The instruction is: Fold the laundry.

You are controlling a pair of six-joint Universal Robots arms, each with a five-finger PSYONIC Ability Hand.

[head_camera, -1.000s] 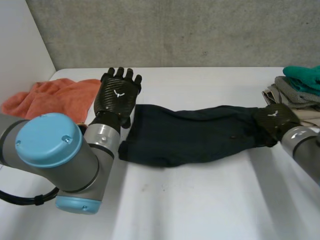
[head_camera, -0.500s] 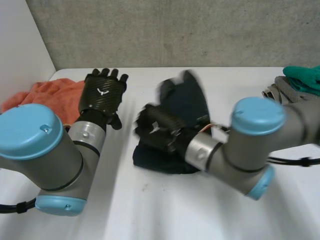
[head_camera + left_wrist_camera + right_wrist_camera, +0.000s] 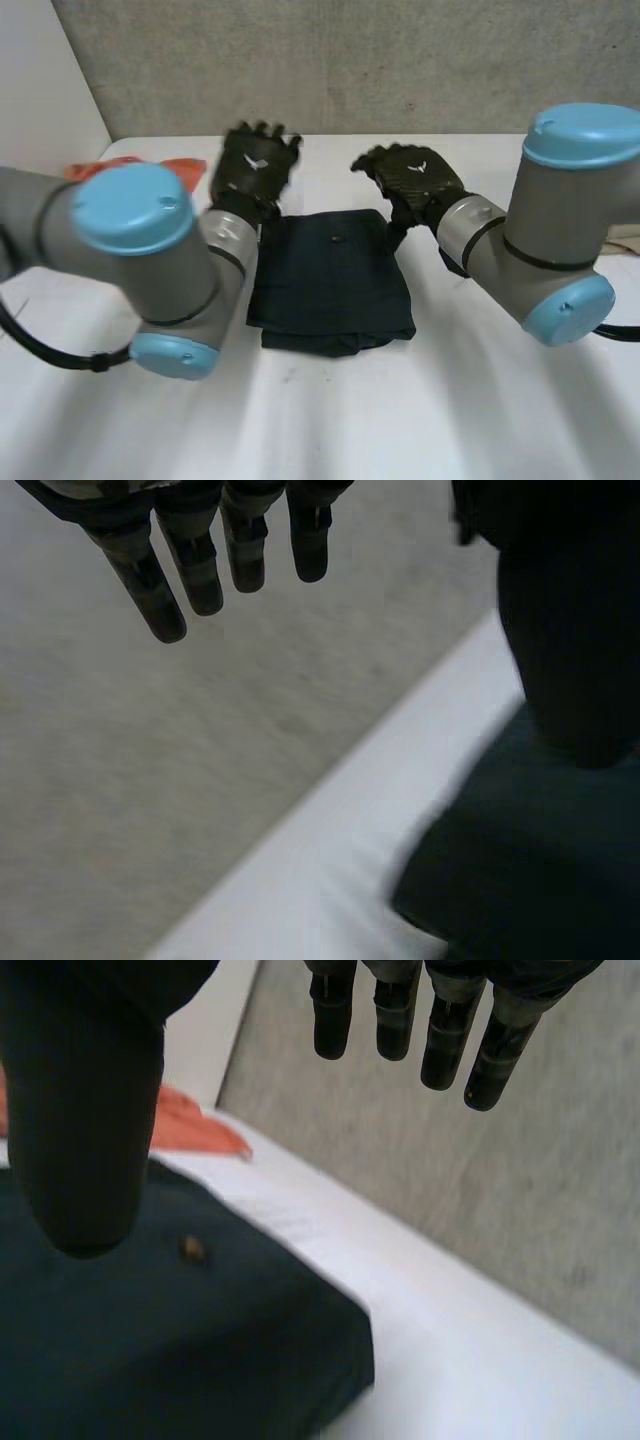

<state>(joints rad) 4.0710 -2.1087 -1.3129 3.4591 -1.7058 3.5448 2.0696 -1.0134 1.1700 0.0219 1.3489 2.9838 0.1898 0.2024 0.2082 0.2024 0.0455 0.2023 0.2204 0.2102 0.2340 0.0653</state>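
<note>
Left robot hand (image 3: 257, 165), right robot hand (image 3: 412, 180) outstretched beside cloth (image 3: 330, 275).

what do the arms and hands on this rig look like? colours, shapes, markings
Both the left arm and right arm are thick grey tubes with round joints, light-blue caps and a silver cuff at the wrist. The left hand and right hand are black with a woven carbon-fibre look and a small white mark on the back. Their fingers are black and segmented, with paler bands.

The dark garment (image 3: 330, 280) is matt, soft cloth; the white desk (image 3: 420, 420) looks smooth; the grey wall (image 3: 400, 60) is rough, concrete-like.
</note>
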